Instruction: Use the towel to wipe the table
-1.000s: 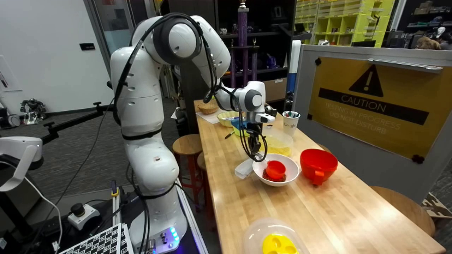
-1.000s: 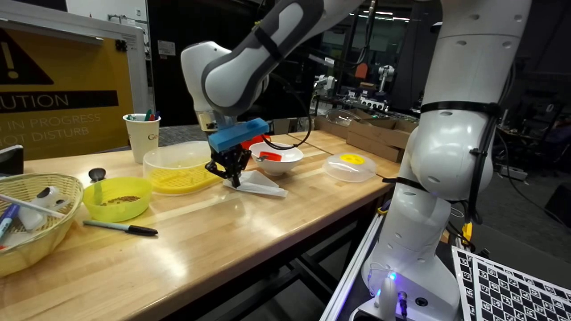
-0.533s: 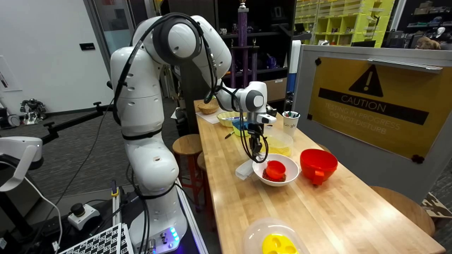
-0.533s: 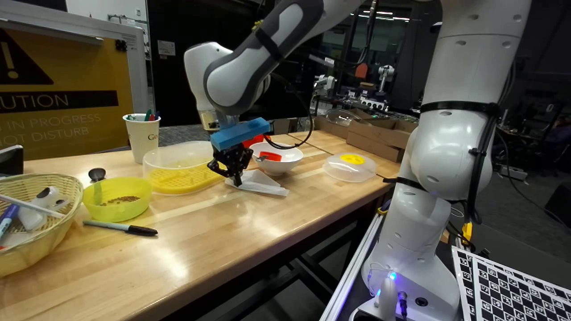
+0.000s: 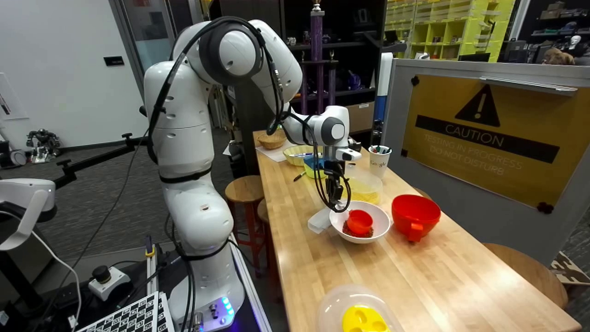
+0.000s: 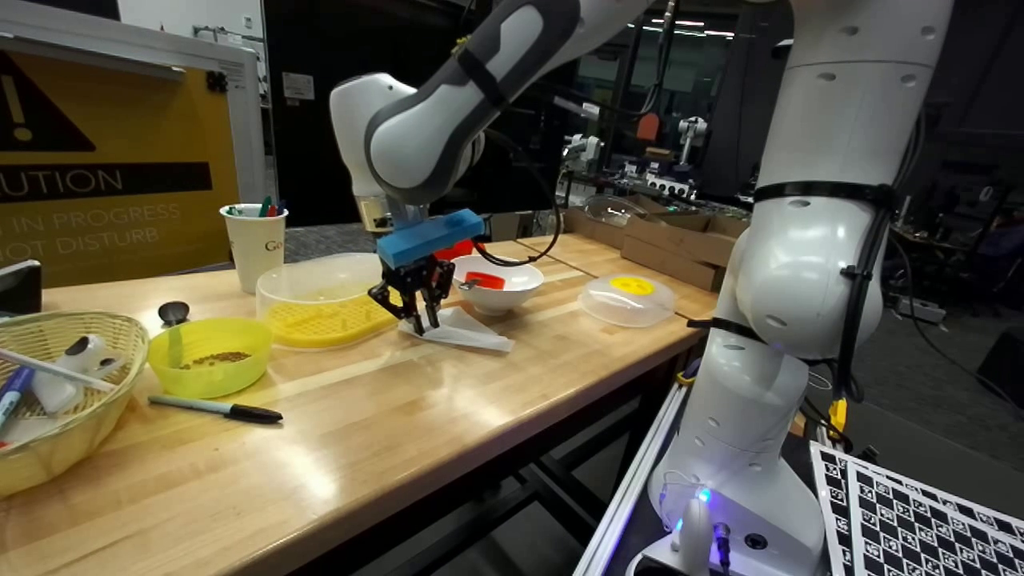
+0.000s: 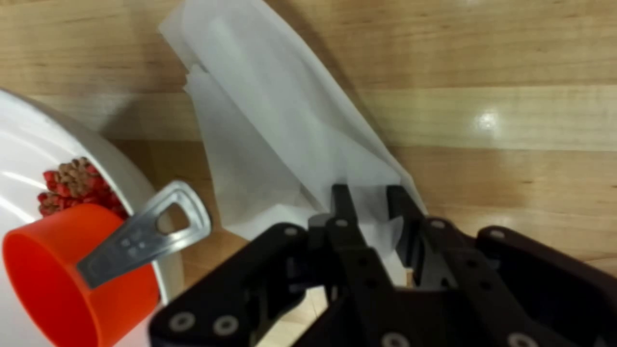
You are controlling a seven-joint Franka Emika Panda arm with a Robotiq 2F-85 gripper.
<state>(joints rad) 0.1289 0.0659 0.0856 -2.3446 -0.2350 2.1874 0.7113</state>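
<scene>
Wrist view: the pincer (image 7: pixel 369 190) is pointing down over the white towel (image 7: pixel 289 111), its two fingertips (image 7: pixel 343 200) standing slightly apart with cloth showing in the gap; it is gripping nothing, and whether the tips are touching the cloth is not showing. The towel is lying folded on the bench (image 5: pixel 424 276), between its long edges and closer to the one beside the arm's base (image 5: pixel 207 299). A white bowl (image 5: pixel 381 224) is standing just beside it, toward the long edge by the caution sign (image 5: pixel 488 143), and a red measuring cup (image 5: pixel 360 222) is resting in that bowl on red and brown bits (image 7: pixel 72 185). Nearer that edge, a red bowl (image 5: pixel 417 213) and a paper cup (image 5: pixel 379 162) are standing upright. In an exterior view, a marker (image 6: pixel 210 407) is lying between a yellow bowl (image 6: pixel 192 381) and the arm-side long edge.
</scene>
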